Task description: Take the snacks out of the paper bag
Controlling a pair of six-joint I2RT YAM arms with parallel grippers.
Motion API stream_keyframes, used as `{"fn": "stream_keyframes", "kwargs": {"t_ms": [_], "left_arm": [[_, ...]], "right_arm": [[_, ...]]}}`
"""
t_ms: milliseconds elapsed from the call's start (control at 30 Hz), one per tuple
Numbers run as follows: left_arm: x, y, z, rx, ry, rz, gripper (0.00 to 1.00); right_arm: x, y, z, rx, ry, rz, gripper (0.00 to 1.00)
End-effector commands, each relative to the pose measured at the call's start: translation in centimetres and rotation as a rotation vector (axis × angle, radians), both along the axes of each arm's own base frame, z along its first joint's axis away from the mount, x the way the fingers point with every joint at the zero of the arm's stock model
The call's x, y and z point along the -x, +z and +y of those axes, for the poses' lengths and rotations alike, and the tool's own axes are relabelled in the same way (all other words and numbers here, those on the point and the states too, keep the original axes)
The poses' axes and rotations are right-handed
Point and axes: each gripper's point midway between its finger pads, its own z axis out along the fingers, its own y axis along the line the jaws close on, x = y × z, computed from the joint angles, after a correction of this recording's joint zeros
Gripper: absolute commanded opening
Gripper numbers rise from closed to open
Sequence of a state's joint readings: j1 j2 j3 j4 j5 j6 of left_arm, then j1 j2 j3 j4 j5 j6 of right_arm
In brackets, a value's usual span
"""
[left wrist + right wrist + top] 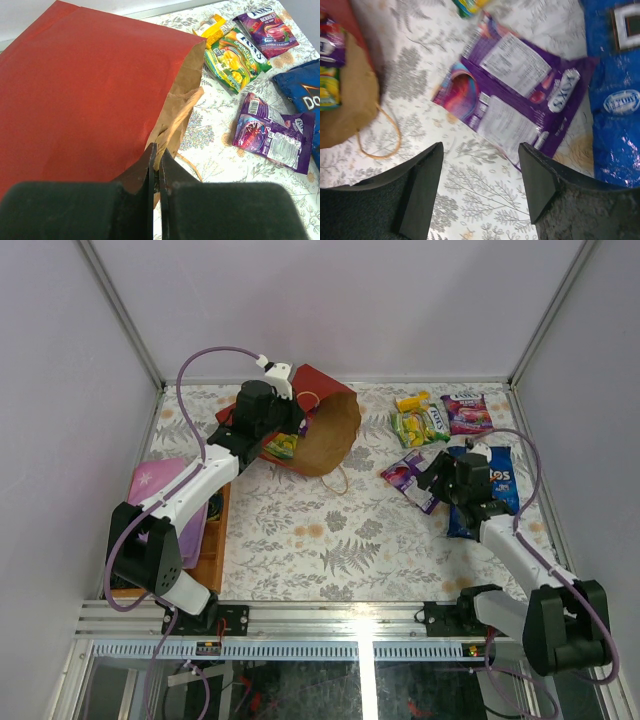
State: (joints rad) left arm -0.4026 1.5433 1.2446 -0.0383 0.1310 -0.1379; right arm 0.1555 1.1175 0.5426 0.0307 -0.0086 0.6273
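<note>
The top camera looked steeply down from above the 6 o'clock edge of the table (300, 540), taking in all of it. The left wrist camera sat close over the paper bag (85, 85), facing 2 o'clock. The right wrist camera looked down from near, and all three views shared the purple packet (515, 95).

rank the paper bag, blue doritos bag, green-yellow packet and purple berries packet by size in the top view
1. paper bag, by far the largest
2. blue Doritos bag, partly covered by the right arm
3. green-yellow packet and purple berries packet: they look alike, so no ranking between them
</note>
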Motion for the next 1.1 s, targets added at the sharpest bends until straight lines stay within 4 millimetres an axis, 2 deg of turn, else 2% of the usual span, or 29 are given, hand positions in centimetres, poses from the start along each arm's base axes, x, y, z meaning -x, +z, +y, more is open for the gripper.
{"fn": "stream_keyframes", "kwargs": {"t_ms": [0, 133, 267, 433, 533, 767, 1067], "left_arm": [[-0.7, 1.3, -0.1, 0.022, -0.001, -0.037, 0.01], [-0.6, 1.4, -0.2, 0.025, -0.003, -0.037, 0.01], [-0.5, 1.5, -0.1, 0.027, -0.001, -0.034, 0.01], [-0.4, 1.4, -0.2, 0.023, -0.009, -0.026, 0.03], [-0.4, 1.2, -0.1, 0.017, -0.006, -0.023, 0.03], [-0.2, 1.1, 0.0, 0.006, -0.009, -0.020, 0.03], [0.4, 1.1, 0.4, -0.014, -0.015, -0.026, 0.04]], "right_arm": [[-1.2, 5.0, 1.7, 0.073, 0.058, -0.157, 0.70], [-0.8, 6.5, 5.7, 0.118, 0.154, -0.232, 0.73], [0.0, 7.6, 11.3, 0.055, 0.295, -0.330, 0.77], [0.4, 7.6, 17.8, 0.029, 0.441, -0.316, 0.77], [0.4, 7.9, 20.9, -0.033, 0.481, -0.320, 0.77], [-1.3, 9.5, 26.3, -0.105, 0.516, -0.338, 0.77], [-4.3, 8.4, 30.5, -0.231, 0.473, -0.383, 0.77]]}}
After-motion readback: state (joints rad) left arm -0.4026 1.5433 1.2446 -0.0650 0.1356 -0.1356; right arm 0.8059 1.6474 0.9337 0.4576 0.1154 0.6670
